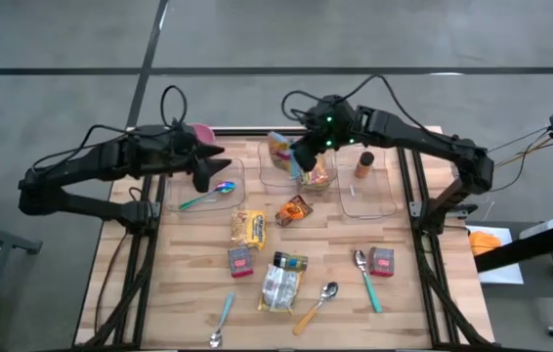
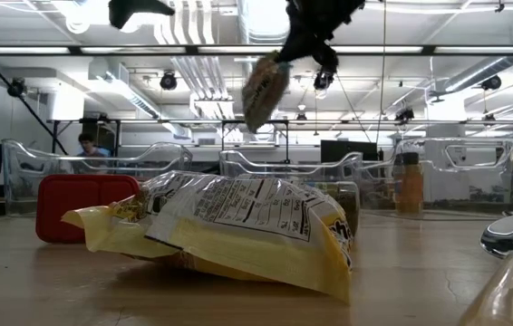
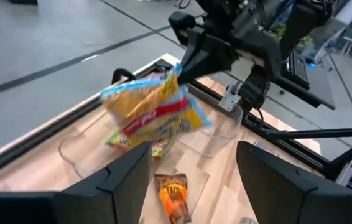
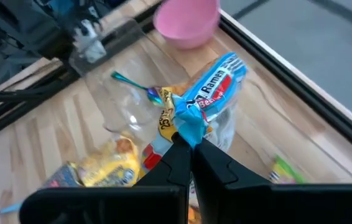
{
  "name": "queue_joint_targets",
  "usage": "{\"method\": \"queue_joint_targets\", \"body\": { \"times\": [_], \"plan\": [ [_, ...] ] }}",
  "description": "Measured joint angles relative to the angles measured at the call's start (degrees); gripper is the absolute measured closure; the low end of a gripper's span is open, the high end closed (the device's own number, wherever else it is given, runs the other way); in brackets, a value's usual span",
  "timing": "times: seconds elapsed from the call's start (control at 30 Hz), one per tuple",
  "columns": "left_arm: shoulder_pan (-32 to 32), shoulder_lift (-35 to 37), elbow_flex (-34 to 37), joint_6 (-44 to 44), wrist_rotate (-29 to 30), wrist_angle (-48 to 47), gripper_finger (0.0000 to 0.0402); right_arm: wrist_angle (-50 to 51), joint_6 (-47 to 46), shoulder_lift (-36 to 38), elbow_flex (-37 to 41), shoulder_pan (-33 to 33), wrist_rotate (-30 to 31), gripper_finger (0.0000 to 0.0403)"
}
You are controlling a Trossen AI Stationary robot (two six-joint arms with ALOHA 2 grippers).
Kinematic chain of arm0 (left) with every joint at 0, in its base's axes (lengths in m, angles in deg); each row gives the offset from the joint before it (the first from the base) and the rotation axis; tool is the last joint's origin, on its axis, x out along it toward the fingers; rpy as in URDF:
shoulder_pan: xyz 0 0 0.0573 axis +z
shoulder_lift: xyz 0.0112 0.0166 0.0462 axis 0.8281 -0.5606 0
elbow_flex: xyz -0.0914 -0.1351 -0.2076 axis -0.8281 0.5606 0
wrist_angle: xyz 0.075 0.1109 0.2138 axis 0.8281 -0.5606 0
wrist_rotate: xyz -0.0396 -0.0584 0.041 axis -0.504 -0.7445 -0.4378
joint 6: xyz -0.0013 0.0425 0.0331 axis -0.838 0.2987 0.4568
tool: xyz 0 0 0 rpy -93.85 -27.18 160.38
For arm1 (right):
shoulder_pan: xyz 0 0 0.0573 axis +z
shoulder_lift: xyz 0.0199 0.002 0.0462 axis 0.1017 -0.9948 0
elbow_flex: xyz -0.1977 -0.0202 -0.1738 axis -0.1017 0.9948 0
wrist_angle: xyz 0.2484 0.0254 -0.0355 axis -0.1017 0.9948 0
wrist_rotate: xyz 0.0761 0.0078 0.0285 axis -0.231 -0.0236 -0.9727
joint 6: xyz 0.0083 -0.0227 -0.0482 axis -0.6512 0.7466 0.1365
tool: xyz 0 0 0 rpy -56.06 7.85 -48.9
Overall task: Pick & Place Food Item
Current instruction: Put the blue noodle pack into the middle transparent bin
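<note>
In the low view most of the table was hidden behind a crumpled yellow bag (image 2: pixel 238 231) filling the middle of the frame, and both arms were cut off at the top edge; a person far back at the left was too small to make out. In the high view the right gripper (image 1: pixel 308 159) sat in the upper middle, its fingertips lost against the clutter below it. The right wrist view showed them clearly: the dark fingers (image 4: pixel 182 149) pressed together, pinching the blue corner of a ramen packet (image 4: pixel 210 87), which hung in the air over the middle bin (image 1: pixel 276 182). The packet was glossy, yellow and red with blue ends, and blurred in the left wrist view.

Three clear plastic bins stood in a row along the upper part of the table. The left bin (image 1: pixel 184 186) held a spoon (image 1: pixel 208 196) with an iridescent bowl and teal handle. The middle bin held snack packets, hard to tell apart. The right bin (image 1: pixel 379 200) had a brown bottle (image 1: pixel 364 164) at its rim; whether inside it, I could not tell.

The left gripper (image 1: pixel 203 168) hovered over the left bin with its fingers spread, holding nothing. A round pink bowl (image 1: pixel 201 132) lay just behind it. More packets and spoons were scattered over the slatted wooden table (image 1: pixel 335 244).
</note>
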Motion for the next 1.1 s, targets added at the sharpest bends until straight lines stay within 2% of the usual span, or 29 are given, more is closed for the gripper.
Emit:
{"method": "queue_joint_targets", "body": {
  "times": [0.23,0.6,0.77,1.1],
  "plan": [
    [-0.35,6.21,7.95,-5.99,-0.13,1.38,0.0159,-4.36,-0.53,3.27,9.99,-5.9,-5.95,0.0395],
    [-0.55,10.61,14.64,-2.58,-4.26,7.72,0.0159,-28.72,-9.04,0.81,24.18,-8.78,-17.9,0.0395],
    [-0.55,10.26,15.09,-1.33,-4.27,7.66,0.0159,-35.08,-12.47,-2.73,25.17,-9.16,-19.93,0.0395],
    [-0.55,10.12,15.15,0.57,-4.28,7.21,0.0159,-32.94,-13.37,-12.43,19.37,-9.77,-21.98,0.0395]
  ]
}}
